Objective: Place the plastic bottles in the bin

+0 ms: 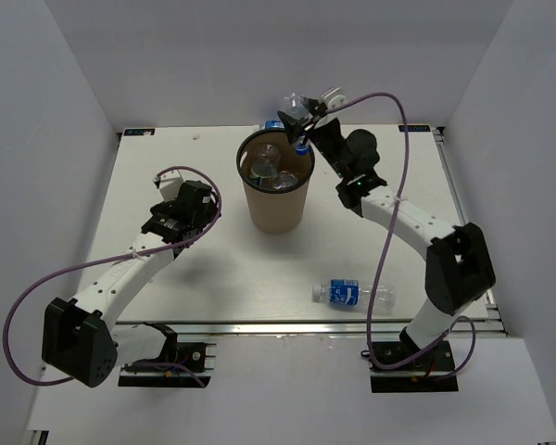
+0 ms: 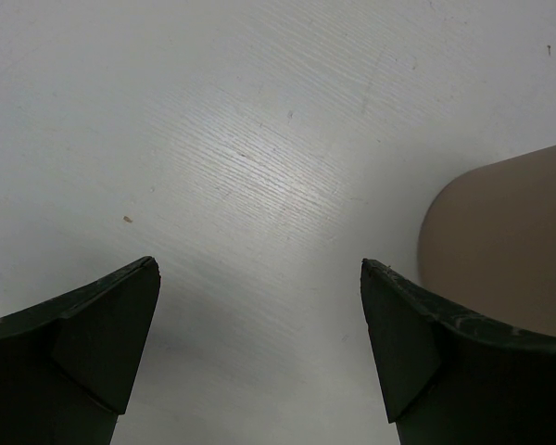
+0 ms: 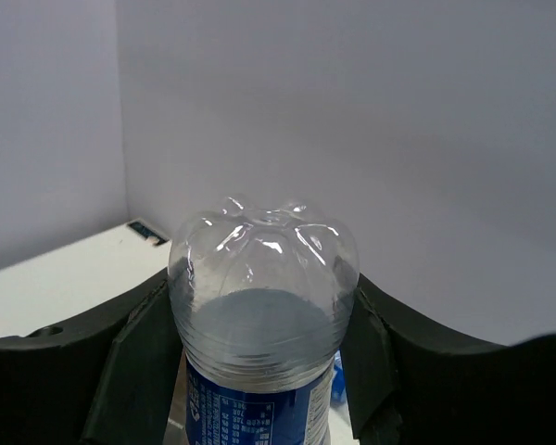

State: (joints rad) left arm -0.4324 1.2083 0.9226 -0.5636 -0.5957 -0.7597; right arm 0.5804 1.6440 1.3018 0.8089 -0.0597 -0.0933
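The brown bin (image 1: 276, 206) stands upright at mid-table with several clear bottles (image 1: 267, 165) inside. My right gripper (image 1: 302, 121) is shut on a clear bottle with a blue label (image 1: 301, 139), held cap-down over the bin's far right rim. In the right wrist view the bottle's base (image 3: 261, 278) points away between my fingers (image 3: 134, 357). Another bottle (image 1: 352, 294) lies on its side near the table's front right. My left gripper (image 1: 180, 216) is open and empty, left of the bin, over bare table (image 2: 259, 278); the bin wall (image 2: 510, 236) shows at its right.
A small blue object (image 1: 267, 124) shows behind the bin's far rim, and also in the right wrist view (image 3: 338, 375); I cannot tell what it is. White walls enclose the table on three sides. Purple cables loop off both arms.
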